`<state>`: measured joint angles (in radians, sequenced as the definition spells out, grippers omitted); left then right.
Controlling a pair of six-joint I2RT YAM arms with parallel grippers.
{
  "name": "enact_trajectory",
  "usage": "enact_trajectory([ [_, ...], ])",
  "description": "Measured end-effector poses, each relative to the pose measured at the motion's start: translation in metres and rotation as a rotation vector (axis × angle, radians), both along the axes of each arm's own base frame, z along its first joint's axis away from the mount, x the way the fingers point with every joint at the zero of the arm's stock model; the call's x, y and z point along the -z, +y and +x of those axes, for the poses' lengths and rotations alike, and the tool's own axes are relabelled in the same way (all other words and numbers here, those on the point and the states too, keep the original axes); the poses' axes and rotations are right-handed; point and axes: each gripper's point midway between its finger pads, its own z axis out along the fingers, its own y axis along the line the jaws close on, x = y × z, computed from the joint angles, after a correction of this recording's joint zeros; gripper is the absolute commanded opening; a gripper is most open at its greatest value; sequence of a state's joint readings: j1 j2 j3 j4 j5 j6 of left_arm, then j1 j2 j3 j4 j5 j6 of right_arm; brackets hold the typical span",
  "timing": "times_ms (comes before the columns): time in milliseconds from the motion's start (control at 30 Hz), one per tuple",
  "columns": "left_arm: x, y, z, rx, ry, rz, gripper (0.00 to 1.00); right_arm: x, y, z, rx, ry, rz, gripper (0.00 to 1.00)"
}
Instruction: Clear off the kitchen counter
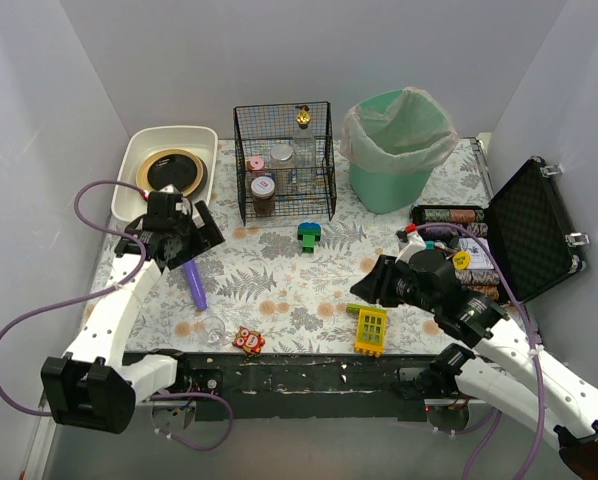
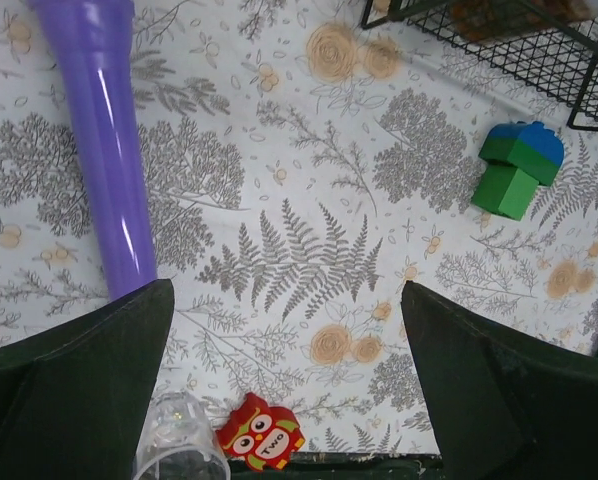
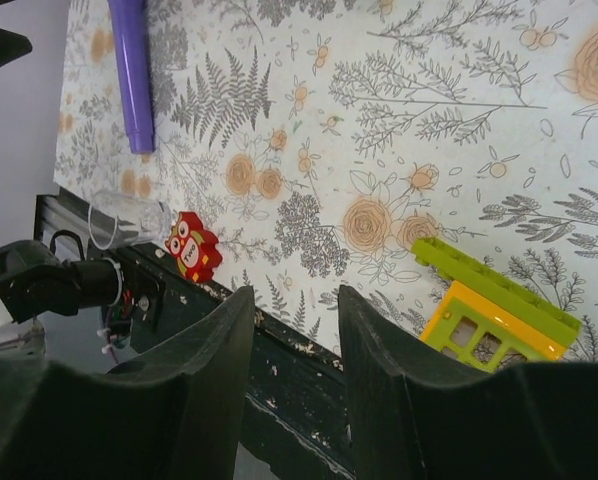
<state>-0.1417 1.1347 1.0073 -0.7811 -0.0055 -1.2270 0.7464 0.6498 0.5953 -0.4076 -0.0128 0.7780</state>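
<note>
As the top camera shows it, the surface (image 1: pixel 279 275) lies flat with its long axis running left to right and its scuffed black front edge toward the arm bases. Its cover is a white matte cloth with a grey-beige fern and flower print.

The left pincer (image 1: pixel 177 248) is near the left edge. Its jaws are spread wide with nothing between them, and it hangs over the cloth. A glossy purple tube (image 1: pixel 195 285) lies just beside one finger, its long axis roughly front to back.

The right pincer (image 1: pixel 371 282) is over the front right part. Its jaws are partly apart and empty, gripping nothing.

Near the front edge:
- clear plastic cup (image 1: pixel 211 333)
- flat red owl tile (image 1: pixel 247 341)
- yellow-and-green toy window block (image 1: pixel 370 329)

Mid surface is a green block with blue top (image 1: pixel 308 235).

Along the back edge:
- white tub (image 1: pixel 129 185) at the back left corner
- black wire basket (image 1: pixel 319 160) holding jars
- green bin (image 1: pixel 389 185) with a thin bag liner

An open black case (image 1: pixel 534 230) is at the right edge.
</note>
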Motion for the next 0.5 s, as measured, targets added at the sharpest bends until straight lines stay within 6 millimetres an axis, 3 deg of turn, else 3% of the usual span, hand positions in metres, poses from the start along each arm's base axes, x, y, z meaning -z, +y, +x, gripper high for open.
enact_trajectory([
  [233, 0.006, 0.005, -0.036, -0.057, 0.025, -0.019, 0.98, 0.029, 0.033, -0.008, -0.141, 0.106, -0.077, 0.46],
  [333, 0.009, 0.004, -0.039, -0.067, 0.04, -0.029, 0.98, 0.033, 0.061, -0.019, -0.238, 0.117, -0.129, 0.49],
  [500, 0.01, 0.003, -0.039, -0.07, 0.046, -0.042, 0.98, 0.015, 0.125, -0.028, -0.355, 0.057, -0.136, 0.55],
])
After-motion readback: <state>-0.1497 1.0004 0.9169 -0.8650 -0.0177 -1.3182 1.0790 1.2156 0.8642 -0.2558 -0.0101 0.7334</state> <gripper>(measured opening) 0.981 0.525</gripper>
